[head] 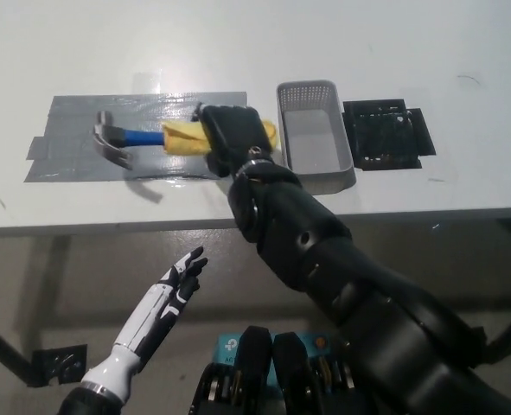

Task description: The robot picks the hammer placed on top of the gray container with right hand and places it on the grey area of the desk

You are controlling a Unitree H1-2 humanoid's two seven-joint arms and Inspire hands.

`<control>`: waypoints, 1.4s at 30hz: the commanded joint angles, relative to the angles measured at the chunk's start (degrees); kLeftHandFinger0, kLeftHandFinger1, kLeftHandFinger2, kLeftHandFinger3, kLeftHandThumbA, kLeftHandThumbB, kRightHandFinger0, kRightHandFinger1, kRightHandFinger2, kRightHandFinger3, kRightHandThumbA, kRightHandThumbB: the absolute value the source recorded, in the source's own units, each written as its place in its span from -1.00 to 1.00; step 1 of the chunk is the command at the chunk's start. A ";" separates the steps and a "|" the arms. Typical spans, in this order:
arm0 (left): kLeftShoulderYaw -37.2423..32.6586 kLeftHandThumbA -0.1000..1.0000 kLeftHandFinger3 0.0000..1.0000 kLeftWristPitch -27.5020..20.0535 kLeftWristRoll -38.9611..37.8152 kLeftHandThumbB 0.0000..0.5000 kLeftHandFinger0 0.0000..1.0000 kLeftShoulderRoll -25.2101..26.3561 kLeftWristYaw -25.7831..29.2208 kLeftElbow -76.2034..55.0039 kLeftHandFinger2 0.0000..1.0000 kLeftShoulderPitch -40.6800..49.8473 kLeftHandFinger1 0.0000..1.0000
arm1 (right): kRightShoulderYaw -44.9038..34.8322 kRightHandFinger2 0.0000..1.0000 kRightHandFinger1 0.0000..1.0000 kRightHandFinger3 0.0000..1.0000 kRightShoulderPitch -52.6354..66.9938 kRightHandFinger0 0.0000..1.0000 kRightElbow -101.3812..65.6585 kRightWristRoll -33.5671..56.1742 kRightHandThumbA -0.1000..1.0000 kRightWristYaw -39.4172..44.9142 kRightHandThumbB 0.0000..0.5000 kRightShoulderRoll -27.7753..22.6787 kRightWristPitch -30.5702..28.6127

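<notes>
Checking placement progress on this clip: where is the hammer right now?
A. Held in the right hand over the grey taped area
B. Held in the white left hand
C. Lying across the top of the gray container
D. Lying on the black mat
A: the black right hand is closed on the yellow grip of the hammer, whose head sits over the grey taped area, left of the gray container.

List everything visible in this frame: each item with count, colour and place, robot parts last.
Claw hammer with blue shaft and yellow grip: one, over the grey tape patch, held.
Grey tape patch: one, silver-grey, desk's left part.
Grey perforated plastic container: one, right of the patch, nothing seen inside.
Black square mat: one, right of the container.
White desk: one.
Right hand: black, shut on the hammer's grip.
Left hand: white, open, below the desk edge, resting.
</notes>
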 commanded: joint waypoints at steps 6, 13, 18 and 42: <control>-0.30 1.00 1.00 -0.19 0.47 -0.75 0.85 0.70 -1.79 -1.78 1.00 -2.15 1.00 | -2.89 1.00 1.00 1.00 -3.90 1.00 -1.23 4.77 0.31 6.93 -0.02 -1.34 0.54; -0.66 1.00 1.00 1.61 1.19 -0.64 0.81 0.79 -2.16 -2.91 1.00 -2.07 0.94 | -4.07 1.00 1.00 1.00 -4.28 1.00 -2.38 6.54 0.61 9.02 0.47 -1.99 -3.52; -0.47 1.00 1.00 1.47 0.25 -0.59 0.84 0.90 -2.70 -2.76 1.00 -2.16 0.96 | -10.97 1.00 1.00 1.00 -7.41 1.00 -5.86 14.57 0.96 18.17 1.00 -1.85 -7.82; 0.32 1.00 1.00 0.48 0.80 -0.60 0.91 0.49 -2.26 0.71 1.00 -9.04 1.00 | -35.45 1.00 1.00 1.00 -10.45 1.00 -78.00 44.51 1.00 34.00 1.00 -12.87 9.16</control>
